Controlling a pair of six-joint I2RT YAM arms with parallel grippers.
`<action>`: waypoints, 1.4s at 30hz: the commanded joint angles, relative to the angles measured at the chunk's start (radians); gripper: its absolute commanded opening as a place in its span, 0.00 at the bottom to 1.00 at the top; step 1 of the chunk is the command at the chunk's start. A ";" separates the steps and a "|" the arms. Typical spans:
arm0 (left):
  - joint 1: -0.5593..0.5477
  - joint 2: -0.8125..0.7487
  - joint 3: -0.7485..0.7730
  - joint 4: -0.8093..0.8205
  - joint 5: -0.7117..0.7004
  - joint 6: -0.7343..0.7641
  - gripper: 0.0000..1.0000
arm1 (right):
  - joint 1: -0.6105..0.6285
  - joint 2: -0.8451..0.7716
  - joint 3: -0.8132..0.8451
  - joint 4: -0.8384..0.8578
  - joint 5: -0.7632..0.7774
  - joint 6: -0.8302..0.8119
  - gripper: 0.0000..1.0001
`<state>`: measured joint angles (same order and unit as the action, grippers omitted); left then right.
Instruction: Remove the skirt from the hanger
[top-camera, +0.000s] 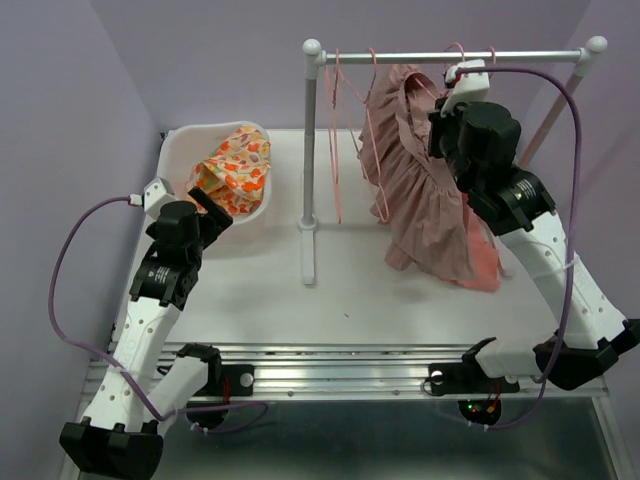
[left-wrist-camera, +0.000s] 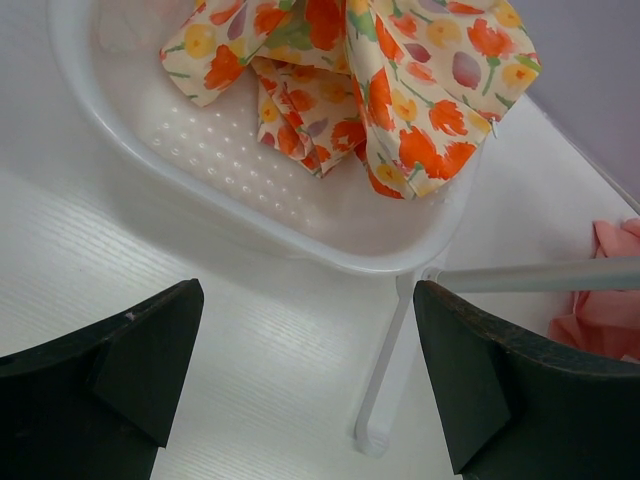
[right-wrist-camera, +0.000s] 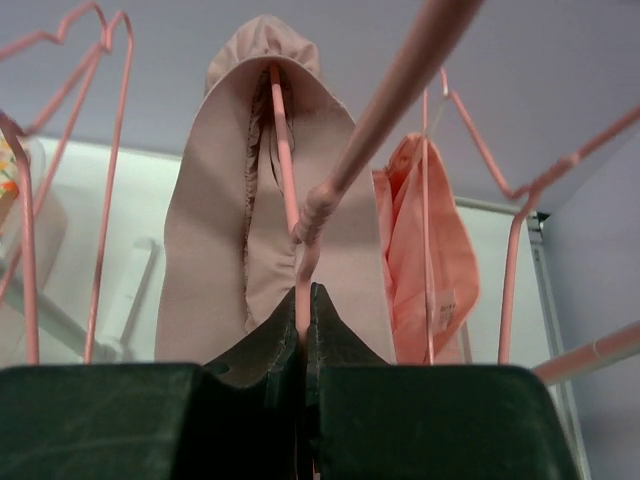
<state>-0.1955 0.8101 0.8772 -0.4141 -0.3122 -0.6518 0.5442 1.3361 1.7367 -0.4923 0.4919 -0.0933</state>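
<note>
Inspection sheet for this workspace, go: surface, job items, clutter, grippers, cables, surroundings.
Surface: white table, nothing spilled.
Job's things: dusty pink skirt on a pink hanger, hung from the rail.
Clutter: floral cloth in a white basket; coral garment behind the skirt; spare hangers.
Grippers: left gripper open, above the table near the basket; right gripper shut on the hanger.
Cables: left cable and right cable, both purple, loop free.
Surroundings: lilac walls.

no legible text, garment tag seemingly unreadable
</note>
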 joint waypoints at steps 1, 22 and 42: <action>-0.005 0.001 -0.006 0.040 0.015 0.020 0.99 | -0.004 -0.104 -0.109 0.063 -0.032 0.085 0.01; -0.094 -0.002 -0.118 0.201 0.343 0.046 0.99 | -0.004 -0.382 -0.753 0.076 -0.558 0.429 0.01; -0.582 0.228 -0.204 0.592 0.438 -0.085 0.99 | 0.034 -0.462 -1.031 0.251 -0.905 0.500 0.01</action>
<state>-0.7368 0.9962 0.6407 0.0803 0.1089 -0.7208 0.5583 0.8898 0.7074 -0.3542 -0.3561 0.3935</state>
